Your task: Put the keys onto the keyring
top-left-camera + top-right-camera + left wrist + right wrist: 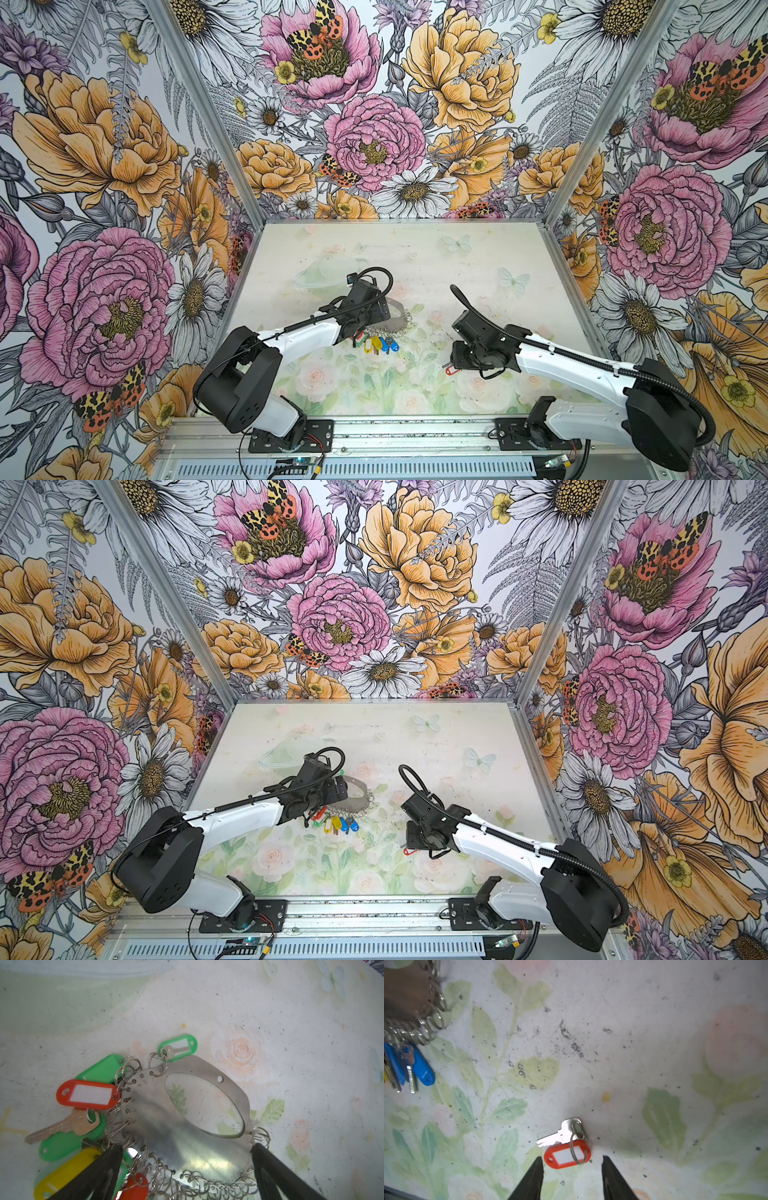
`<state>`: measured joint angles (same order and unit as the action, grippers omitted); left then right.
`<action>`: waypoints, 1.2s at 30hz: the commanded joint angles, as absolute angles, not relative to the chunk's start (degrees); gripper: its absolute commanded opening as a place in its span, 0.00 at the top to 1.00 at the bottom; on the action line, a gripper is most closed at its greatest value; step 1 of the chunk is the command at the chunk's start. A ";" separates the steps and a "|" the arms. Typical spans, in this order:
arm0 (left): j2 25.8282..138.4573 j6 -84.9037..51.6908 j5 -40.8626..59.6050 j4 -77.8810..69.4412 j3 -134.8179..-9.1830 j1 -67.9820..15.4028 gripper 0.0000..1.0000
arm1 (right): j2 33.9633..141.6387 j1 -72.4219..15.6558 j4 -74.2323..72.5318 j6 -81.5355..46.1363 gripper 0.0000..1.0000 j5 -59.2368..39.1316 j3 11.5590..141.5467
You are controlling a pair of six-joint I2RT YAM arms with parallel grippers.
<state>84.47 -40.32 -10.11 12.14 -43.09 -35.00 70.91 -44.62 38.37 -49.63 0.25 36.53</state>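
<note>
The keys (562, 1155) lay flat on the table (415, 257) — a silver key joined by a wire ring to a red oblong tag with a white label. In both top views they sat at about 4 o'clock from the keyring (398, 318), well apart from it. The right wrist covered most of them there, so only a red end and the key's tip showed.

The right gripper (572, 1159) hung low over the keys with its 2 jaws spread, 1 on each side of the tag. 1 tip was just beside the tag's holed end and the other stood a little off. Neither pinched it.

The left gripper (187, 1148) was spread wide across the keyring. 1 finger was over the split rings (207, 1186) near a yellow tag (62, 1174), and the other was just beside the opposite edge of the plate. Whether the tips touched the metal, I could not tell.

Many things crowded the plate's rim — several green tags (178, 1045), a second red tag (89, 1094), a brass key (62, 1126) and blue tags (421, 1068). In both top views this coloured bunch lay at about 7 o'clock of the plate, and the left arm (307, 332) hid the plate's 9 o'clock part. The table between keyring and keys carried printed leaves and dark scuff marks (571, 1043).
</note>
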 commanded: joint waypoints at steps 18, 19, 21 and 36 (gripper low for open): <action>84.88 -40.55 -10.84 9.84 -41.70 -34.20 0.01 | 80.12 -44.95 41.97 -48.42 0.76 10.57 39.79; 84.85 -40.63 -10.86 9.84 -41.73 -34.22 0.01 | 80.63 -44.97 41.97 -48.29 0.76 10.86 40.03; 84.86 -40.69 -10.96 9.74 -41.66 -34.10 0.01 | 81.49 -44.93 41.96 -48.14 0.76 11.63 40.49; 84.46 -40.50 -11.15 9.32 -40.76 -33.50 0.01 | 86.43 -43.15 41.84 -43.85 0.75 16.87 45.83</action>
<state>84.77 -40.49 -10.11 10.41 -41.54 -34.13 84.77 -43.53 41.78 -45.56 13.91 43.59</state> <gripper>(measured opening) 0.986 0.253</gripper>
